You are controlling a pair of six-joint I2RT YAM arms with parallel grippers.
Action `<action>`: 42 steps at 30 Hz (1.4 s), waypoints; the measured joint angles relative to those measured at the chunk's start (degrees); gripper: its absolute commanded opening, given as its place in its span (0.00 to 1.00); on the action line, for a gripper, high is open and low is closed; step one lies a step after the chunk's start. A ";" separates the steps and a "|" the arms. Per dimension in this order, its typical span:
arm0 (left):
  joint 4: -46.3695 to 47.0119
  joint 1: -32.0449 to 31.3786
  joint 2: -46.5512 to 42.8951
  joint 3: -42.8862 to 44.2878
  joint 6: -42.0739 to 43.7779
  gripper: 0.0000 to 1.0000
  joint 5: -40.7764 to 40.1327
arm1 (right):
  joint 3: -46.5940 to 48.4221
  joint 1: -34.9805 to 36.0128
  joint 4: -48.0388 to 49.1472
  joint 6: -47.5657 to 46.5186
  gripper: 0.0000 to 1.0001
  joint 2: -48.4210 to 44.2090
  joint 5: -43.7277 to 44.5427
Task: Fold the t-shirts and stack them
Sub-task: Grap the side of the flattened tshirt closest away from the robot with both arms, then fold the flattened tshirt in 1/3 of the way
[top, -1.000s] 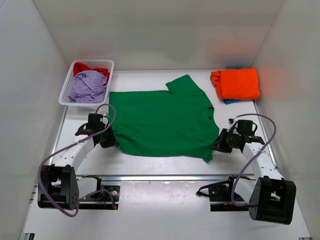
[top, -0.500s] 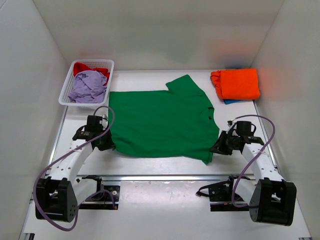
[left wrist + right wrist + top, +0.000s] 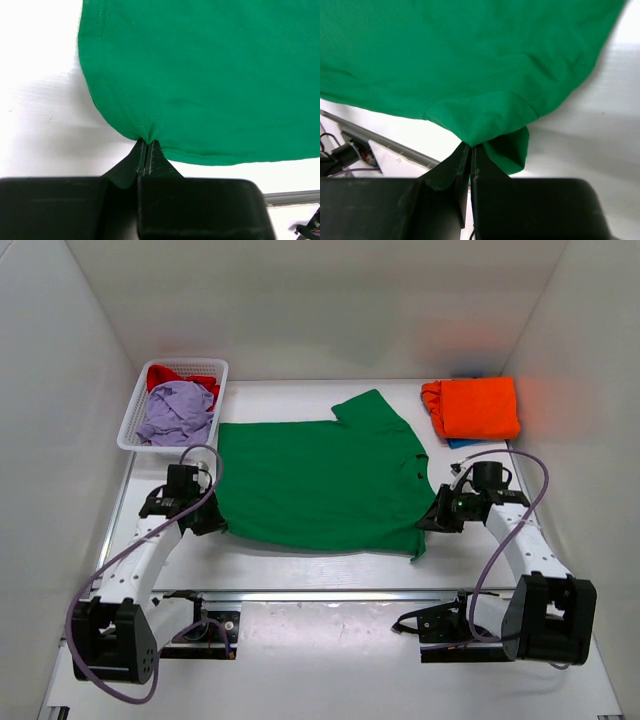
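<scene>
Left gripper and right gripper each clamp a near corner of the green t-shirt, spread flat in the middle. Looks like fold 1 starting; next, lift both corners evenly toward the far edge.

You had the bright green t-shirt spread almost flat across the middle of the worktop, hem to the left, collar to the right, one sleeve pointing to the far side. Its near hem corner was pinched in the left claw, and its near sleeve, puckered and folded over, in the right claw. The orange t-shirt lay folded at the far right on the blue t-shirt, of which only an edge showed. The lavender t-shirt and red t-shirt sat crumpled in the basket at the far left.
</scene>
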 measured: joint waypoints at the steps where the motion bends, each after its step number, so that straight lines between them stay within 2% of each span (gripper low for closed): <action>1: 0.35 0.09 1.07 0.02 -0.07 0.00 0.09 | 0.76 -0.02 0.02 -0.02 0.00 1.29 -0.33; 7: 2.23 1.03 8.66 1.27 -0.11 0.00 0.68 | 6.12 -1.11 0.11 -0.09 0.00 8.76 -2.43; 20: 6.29 2.60 21.84 10.38 -0.02 0.00 2.12 | 21.90 -1.95 -0.63 -1.31 0.00 23.21 -4.72; 27: 8.17 2.99 27.63 13.84 -0.74 0.11 3.19 | 29.97 -1.46 -1.29 -1.46 0.01 30.95 -5.01; 30: 9.14 2.99 29.44 14.40 -1.27 0.11 3.63 | 32.37 -1.29 -1.42 -1.46 0.00 33.88 -5.20; 32: 9.35 2.99 30.80 15.04 -1.46 0.10 3.87 | 33.66 -1.03 -1.33 -1.46 0.00 35.67 -5.25; 36: 10.16 4.52 33.70 16.79 -2.05 0.00 4.92 | 37.11 -0.50 -1.92 -1.51 0.00 39.63 -5.42; 42: 10.73 5.99 34.62 18.36 -2.51 0.02 5.40 | 41.13 0.07 -2.10 -1.77 0.00 43.06 -5.62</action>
